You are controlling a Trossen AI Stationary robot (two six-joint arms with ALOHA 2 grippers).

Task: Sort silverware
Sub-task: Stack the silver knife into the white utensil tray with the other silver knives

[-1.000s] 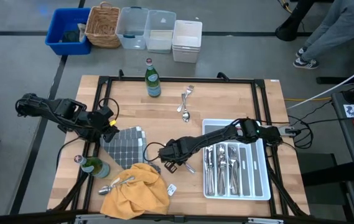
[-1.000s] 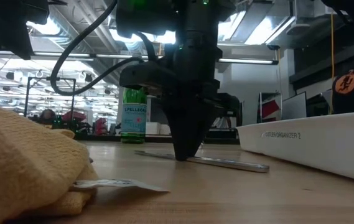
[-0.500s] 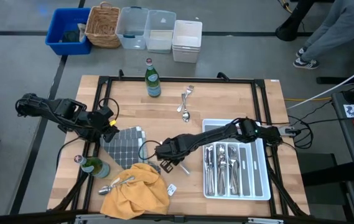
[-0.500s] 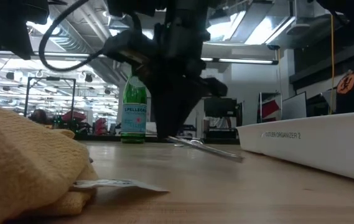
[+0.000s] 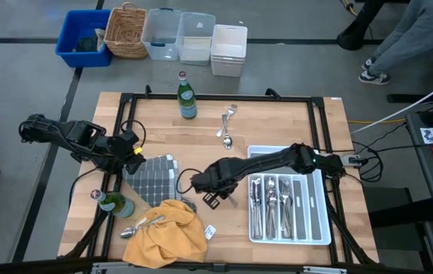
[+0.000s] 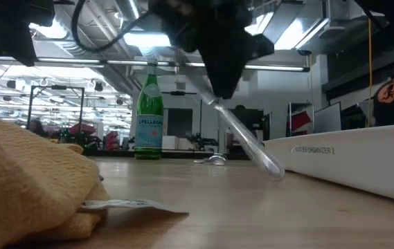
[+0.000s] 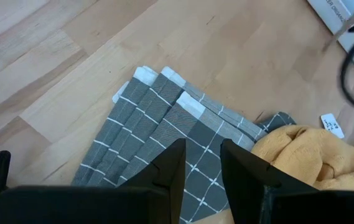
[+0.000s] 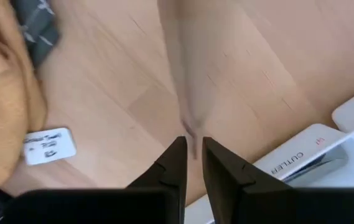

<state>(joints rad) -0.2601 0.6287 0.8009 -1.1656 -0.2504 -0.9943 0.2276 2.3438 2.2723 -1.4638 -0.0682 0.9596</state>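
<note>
My right gripper (image 6: 217,93) hangs above the table's middle, left of the white divided tray (image 5: 316,228), and is shut on a slim silver piece of silverware (image 6: 248,138). Several more pieces lie in the tray's compartments (image 5: 273,205). A fork and a spoon (image 5: 227,128) lie near the far edge, and spoons (image 5: 141,225) rest on the yellow cloth (image 5: 167,236). My left gripper (image 7: 201,165) is open above the grey checked cloth (image 7: 158,130), with nothing between its fingers. My right gripper pinches the silver piece (image 8: 192,138) partway along its length between its two fingertips (image 8: 178,149), coming from above and pointing down. The piece hangs tilted between the fingers, its rounded end (image 6: 276,169) lowest and clear of the table.
One green bottle (image 5: 187,95) stands at the far edge, another (image 5: 116,204) near the left edge by the cloths. A small paper tag (image 8: 49,146) lies beside the yellow cloth. Bare wood lies between the cloths and the tray.
My right gripper has risen straight up, staying shut. The silver piece, which lay flat on the table a second ago, is now lifted clear and hangs slanting from the fingertips.
</note>
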